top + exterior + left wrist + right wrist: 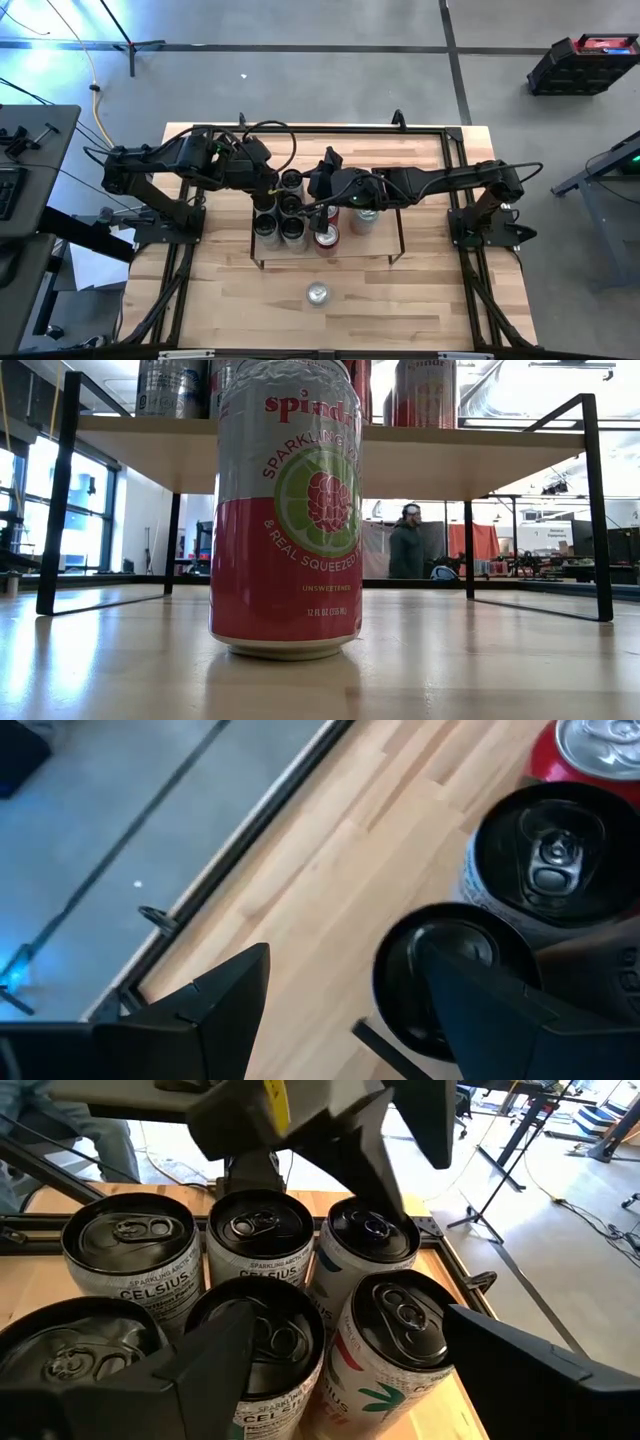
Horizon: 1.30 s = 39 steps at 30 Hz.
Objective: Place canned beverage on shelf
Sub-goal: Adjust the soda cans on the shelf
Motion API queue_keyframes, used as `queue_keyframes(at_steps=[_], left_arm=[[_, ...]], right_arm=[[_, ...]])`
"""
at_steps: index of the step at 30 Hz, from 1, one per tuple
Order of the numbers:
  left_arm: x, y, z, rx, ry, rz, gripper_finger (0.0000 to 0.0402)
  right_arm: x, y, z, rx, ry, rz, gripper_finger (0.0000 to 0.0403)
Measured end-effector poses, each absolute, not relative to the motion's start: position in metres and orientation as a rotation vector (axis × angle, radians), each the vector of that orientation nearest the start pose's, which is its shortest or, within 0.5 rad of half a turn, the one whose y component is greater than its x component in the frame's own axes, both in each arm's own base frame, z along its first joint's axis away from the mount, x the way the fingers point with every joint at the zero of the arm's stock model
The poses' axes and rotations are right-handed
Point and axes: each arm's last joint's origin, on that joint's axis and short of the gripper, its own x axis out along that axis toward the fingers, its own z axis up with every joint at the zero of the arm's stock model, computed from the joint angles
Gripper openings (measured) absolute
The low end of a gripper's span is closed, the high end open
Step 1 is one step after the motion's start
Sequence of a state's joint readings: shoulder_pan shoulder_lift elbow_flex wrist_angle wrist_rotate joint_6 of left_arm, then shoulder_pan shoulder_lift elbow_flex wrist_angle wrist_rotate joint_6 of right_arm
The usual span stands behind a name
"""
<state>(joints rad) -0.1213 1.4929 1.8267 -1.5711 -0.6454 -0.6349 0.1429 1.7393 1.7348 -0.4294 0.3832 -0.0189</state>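
One can [318, 293] stands alone before the shelf [380, 245].

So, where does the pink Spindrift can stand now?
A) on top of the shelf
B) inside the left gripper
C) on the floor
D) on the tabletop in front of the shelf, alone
D: the Spindrift can stands on the tabletop, apart from the shelf, with no gripper near it.

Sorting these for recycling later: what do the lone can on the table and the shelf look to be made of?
The can looks like thin metal, probably aluminium, with a glossy printed label and bare silvery base. The shelf looks like a pale matte wood board on thin black frames, likely metal.
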Motion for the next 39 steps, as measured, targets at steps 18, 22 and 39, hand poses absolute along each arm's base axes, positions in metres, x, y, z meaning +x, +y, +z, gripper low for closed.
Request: queue_keyframes(at_steps=[18, 22, 39], left_arm=[[0.237, -0.01, 0.42, -0.16, 0.985, 0.713, 0.0257], [0.233, -0.01, 0.422, -0.168, 0.993, 0.694, 0.0257], [0.224, -0.007, 0.437, -0.109, 0.96, 0.645, 0.0257]], right_arm=[[0.385, 0.043, 0.392, -0.144, 0.404, -0.28, 0.0311], [0.384, 0.041, 0.393, -0.152, 0.4, -0.336, 0.0311], [0.395, 0.017, 0.382, -0.121, 0.423, -0.371, 0.0311]])
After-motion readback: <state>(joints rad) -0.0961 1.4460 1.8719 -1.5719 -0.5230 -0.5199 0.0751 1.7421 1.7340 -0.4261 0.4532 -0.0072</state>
